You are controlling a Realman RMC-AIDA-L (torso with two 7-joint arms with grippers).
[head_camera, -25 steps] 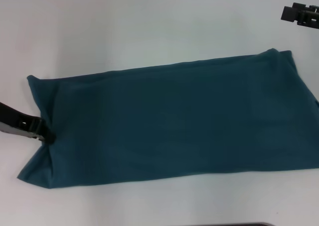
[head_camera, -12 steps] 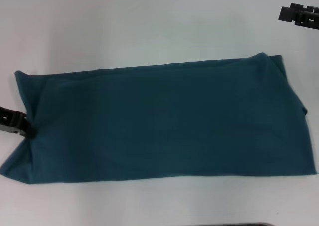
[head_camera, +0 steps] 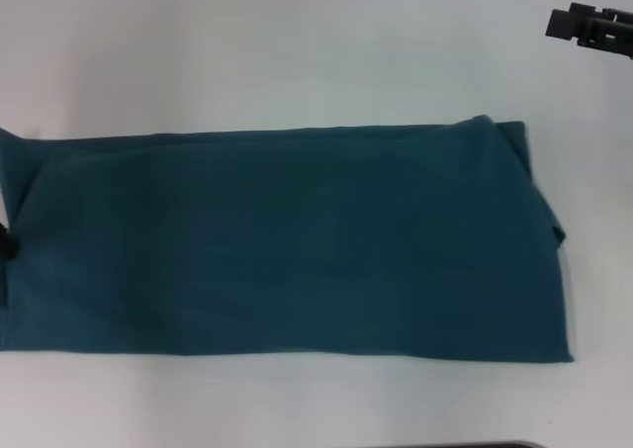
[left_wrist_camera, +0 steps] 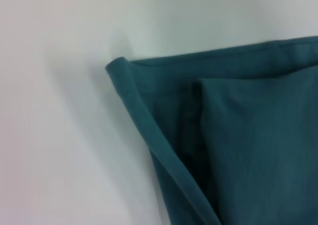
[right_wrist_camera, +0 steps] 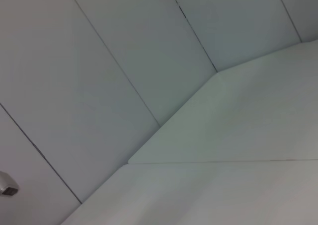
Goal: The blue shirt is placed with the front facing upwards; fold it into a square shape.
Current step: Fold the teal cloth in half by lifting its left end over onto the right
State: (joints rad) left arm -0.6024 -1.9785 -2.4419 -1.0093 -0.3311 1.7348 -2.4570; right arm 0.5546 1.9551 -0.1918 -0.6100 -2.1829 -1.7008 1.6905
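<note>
The blue shirt (head_camera: 297, 240) is laid flat on the white table (head_camera: 297, 43) as a long folded band, its long axis running from the robot's left to its right, with only plain fabric showing. Its left end reaches the head view's edge, where the left gripper (head_camera: 5, 240) is barely seen against the cloth; its jaws are pinching the fabric. The right gripper (head_camera: 590, 25) is held well apart beyond the far right corner, its jaw state unclear. The left arm is judged nearer for folding end over end.
</note>
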